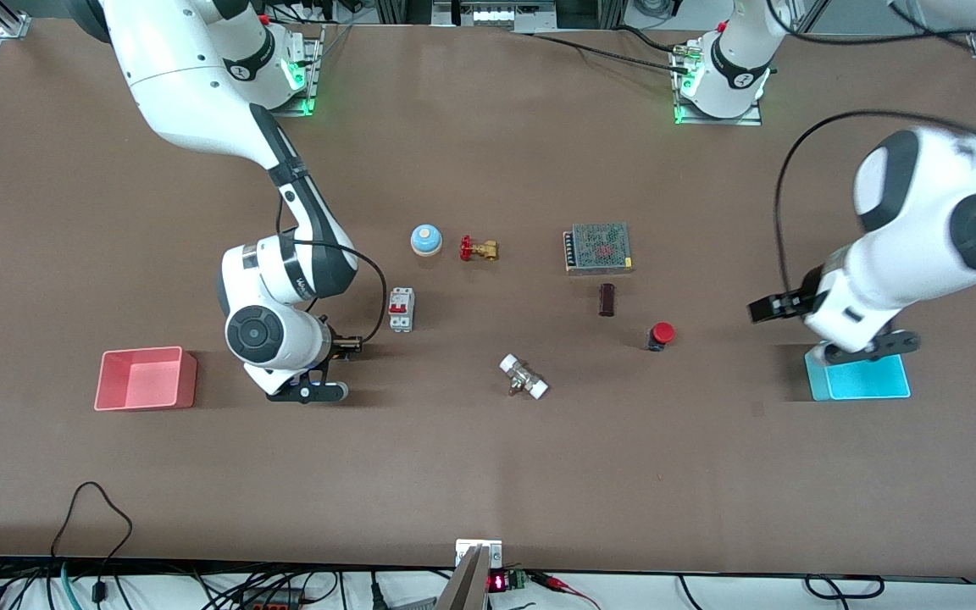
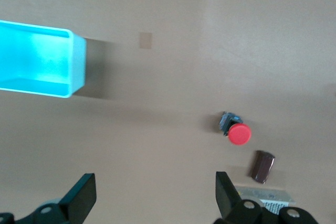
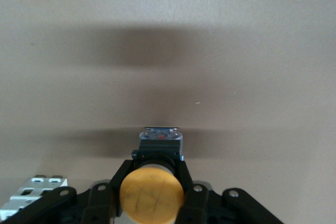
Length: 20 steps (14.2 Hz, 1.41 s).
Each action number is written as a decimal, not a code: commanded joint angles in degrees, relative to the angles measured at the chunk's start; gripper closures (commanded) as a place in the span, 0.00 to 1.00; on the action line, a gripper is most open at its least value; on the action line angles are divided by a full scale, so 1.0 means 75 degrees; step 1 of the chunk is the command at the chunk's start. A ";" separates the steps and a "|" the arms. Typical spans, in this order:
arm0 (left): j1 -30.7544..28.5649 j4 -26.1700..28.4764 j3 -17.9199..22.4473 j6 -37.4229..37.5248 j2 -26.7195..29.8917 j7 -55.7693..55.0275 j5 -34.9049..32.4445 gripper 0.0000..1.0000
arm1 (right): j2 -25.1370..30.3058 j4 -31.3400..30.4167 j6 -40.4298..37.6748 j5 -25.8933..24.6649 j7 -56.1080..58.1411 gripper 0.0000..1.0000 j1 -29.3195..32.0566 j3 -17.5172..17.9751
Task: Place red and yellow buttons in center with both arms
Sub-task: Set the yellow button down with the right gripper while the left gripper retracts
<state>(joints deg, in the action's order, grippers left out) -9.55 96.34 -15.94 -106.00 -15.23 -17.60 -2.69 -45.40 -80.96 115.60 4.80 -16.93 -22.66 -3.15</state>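
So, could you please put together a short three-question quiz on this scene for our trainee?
1. True or false: the left pincer is shut on the red button.
2. What does the right pincer hold?
A. the yellow button
B. the blue-and-cream bell
C. the circuit breaker
3. Fill in: the left pincer hangs over the ____ bin.

Key:
1. False. It is open, and the red button stands on the table apart from it.
2. A. Its fingers are closed on the button's body, below the cap.
3. Blue.
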 commanded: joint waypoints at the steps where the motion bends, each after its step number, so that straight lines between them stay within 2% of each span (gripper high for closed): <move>1: -0.0376 0.0139 -0.0042 0.0317 0.0810 0.0400 -0.0169 0.00 | 0.0030 -0.0197 0.0114 0.0109 -0.0075 0.62 -0.0060 -0.0048; 2: -0.0460 0.0139 -0.0042 0.0387 0.1033 0.0494 -0.0158 0.00 | 0.0018 -0.0186 0.0114 0.0109 -0.0075 0.36 -0.0060 -0.0048; 3: -0.0542 0.0104 -0.0054 0.0422 0.1174 0.0587 -0.0123 0.00 | 0.0018 -0.0186 0.0102 0.0109 -0.0098 0.00 -0.0049 -0.0048; 9: -0.0601 0.0104 -0.0112 0.0610 0.1538 0.0647 -0.0075 0.00 | 0.0415 0.0095 -0.0027 0.0086 -0.0297 0.00 0.0127 -0.0142; 12: -0.0857 0.0080 -0.0112 0.0715 0.1772 0.0972 -0.0052 0.00 | 0.1140 0.0095 -0.0271 0.0074 -0.0286 0.00 0.0302 -0.0142; 15: -0.1058 0.0080 -0.0019 0.0926 0.2042 0.1688 0.0111 0.00 | 0.2008 0.0095 -0.1009 0.0074 -0.0216 0.00 0.0595 -0.0142; 16: -0.0942 0.0080 0.0155 0.1043 0.2124 0.1713 0.0124 0.00 | 0.2277 0.0095 -0.1336 0.0086 -0.0204 0.00 0.0666 -0.0142; 18: -0.0020 0.0080 0.1078 0.1207 0.2323 0.1713 0.0136 0.00 | 0.2688 0.0095 -0.1724 0.0004 -0.0192 0.00 0.0782 -0.0200; 20: 0.0615 0.0080 0.1690 0.1348 0.2464 0.1748 0.0147 0.00 | 0.2993 0.0095 -0.1796 -0.0008 -0.0203 0.00 0.0993 -0.0259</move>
<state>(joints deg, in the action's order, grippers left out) -10.19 96.25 -8.31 -97.20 1.11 -6.04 -2.32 -25.61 -78.69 102.77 4.78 -18.32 -16.71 -5.08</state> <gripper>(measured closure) 0.000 0.000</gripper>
